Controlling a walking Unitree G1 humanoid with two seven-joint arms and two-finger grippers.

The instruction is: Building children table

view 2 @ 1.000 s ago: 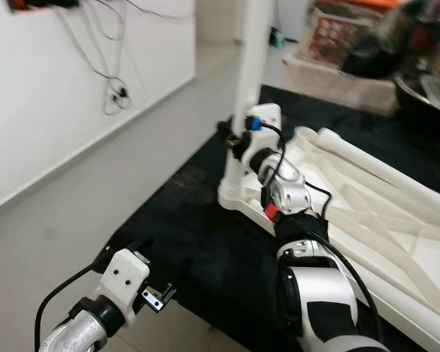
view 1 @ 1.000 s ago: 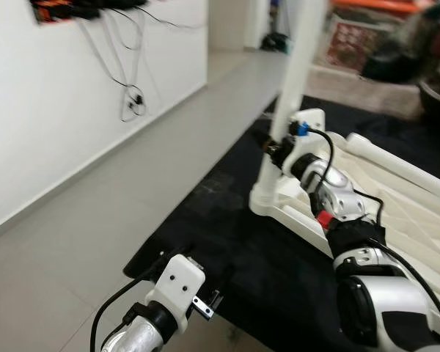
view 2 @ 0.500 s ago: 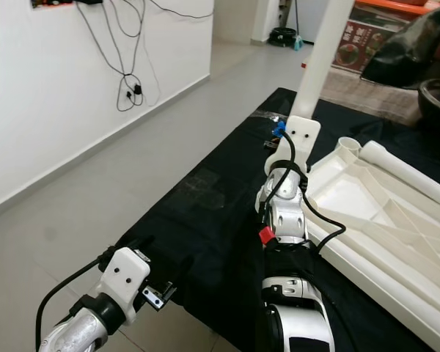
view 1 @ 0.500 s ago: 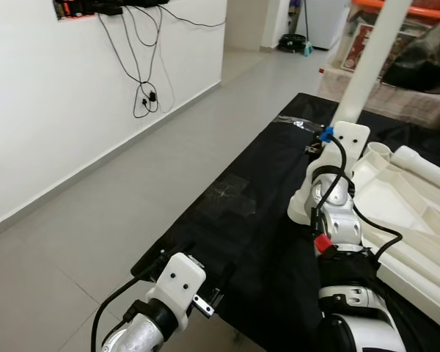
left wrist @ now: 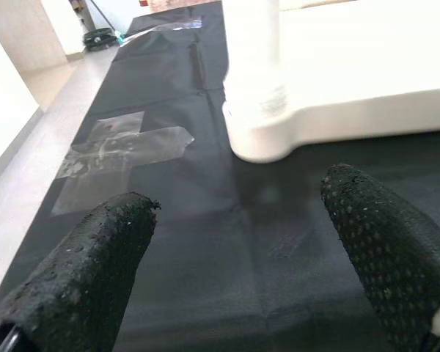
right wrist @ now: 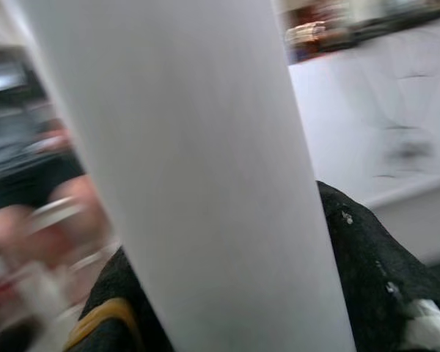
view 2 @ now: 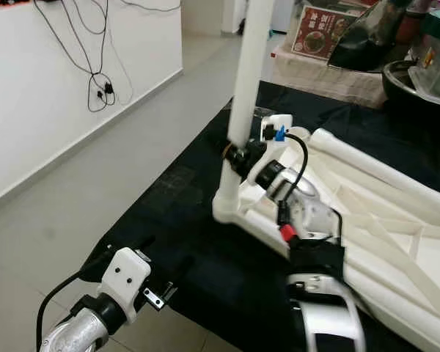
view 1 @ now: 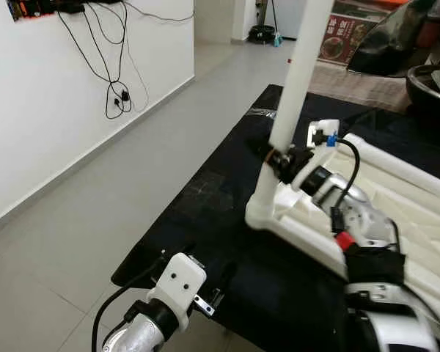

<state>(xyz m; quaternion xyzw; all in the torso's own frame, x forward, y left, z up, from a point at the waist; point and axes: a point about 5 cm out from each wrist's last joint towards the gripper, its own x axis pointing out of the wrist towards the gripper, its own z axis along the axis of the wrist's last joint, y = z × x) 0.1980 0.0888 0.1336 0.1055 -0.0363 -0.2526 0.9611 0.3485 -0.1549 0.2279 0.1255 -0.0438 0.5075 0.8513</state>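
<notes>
A white table leg (view 1: 295, 81) stands nearly upright, its foot in the corner socket (view 1: 262, 209) of the white table top (view 1: 403, 220), which lies upside down on a black mat. My right gripper (view 1: 277, 155) is shut on the leg low down, just above the socket. In the right wrist view the leg (right wrist: 198, 183) sits between the black fingers (right wrist: 374, 279). My left gripper (left wrist: 238, 220) hangs open low over the mat's near edge, apart from the table, with nothing between its fingers (left wrist: 95, 257). The socket corner (left wrist: 260, 125) lies ahead of it.
The black mat (view 1: 205, 198) covers a worktable on a grey tiled floor (view 1: 95, 191). A white wall with hanging cables (view 1: 111, 73) runs along the left. Another white tube (view 2: 381, 172) lies on the table top. Boxes and dark bags (view 1: 381, 44) stand at the back right.
The camera has swung, shifting the whole scene. The leg stands nearly upright, as it did half a second ago, with my right gripper still on it. My left arm has not moved.
</notes>
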